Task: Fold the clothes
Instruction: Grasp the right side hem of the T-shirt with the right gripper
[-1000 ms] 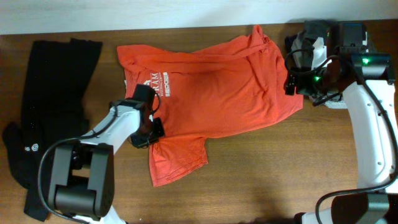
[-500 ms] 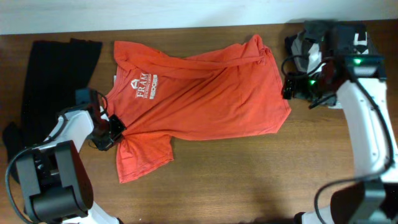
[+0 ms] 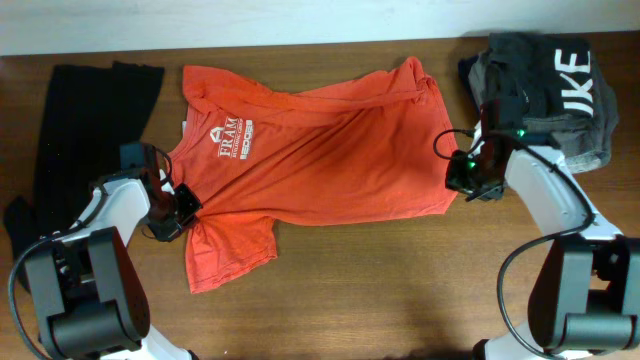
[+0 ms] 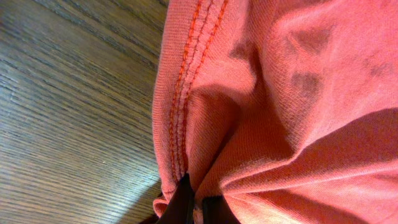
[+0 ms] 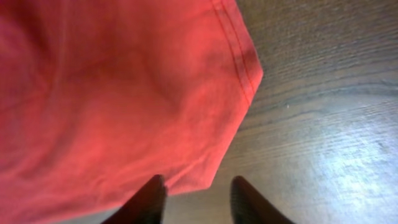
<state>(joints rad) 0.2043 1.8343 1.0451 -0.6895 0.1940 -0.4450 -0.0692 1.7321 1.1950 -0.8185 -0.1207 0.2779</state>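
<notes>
- The shirt (image 3: 330, 150) lies spread across the middle of the table (image 3: 400, 290), chest up. Its top edge runs close to the table's far edge.
- One short sleeve points toward the near side, below the left gripper (image 3: 183, 208).
- Bare wood runs along the whole near side in front of the shirt and between the two arms. This is the widest free room.
- A narrow strip of wood separates the shirt's left edge from the black garment (image 3: 90, 150), which lies lengthwise down the table's left side.
- The grey garment (image 3: 560, 90) sits bunched at the far right corner, just beside the shirt's right edge.
- The left gripper is closed tight on the shirt beside a stitched hem, near where the sleeve joins the body.
- The right gripper (image 3: 462, 180) is at the shirt's lower right corner. Its fingers (image 5: 152, 196) stand partly apart and hold nothing. One is at the cloth's edge, the other over bare wood.
- The shirt's chest reads "FRAM" in white, with a small emblem above. The smaller line below is too small to read.
- The black garment on top of the grey one shows large white letters "KE". The stroke before them is cut off by a fold.
- Count: four garments, two arms, two grippers.
</notes>
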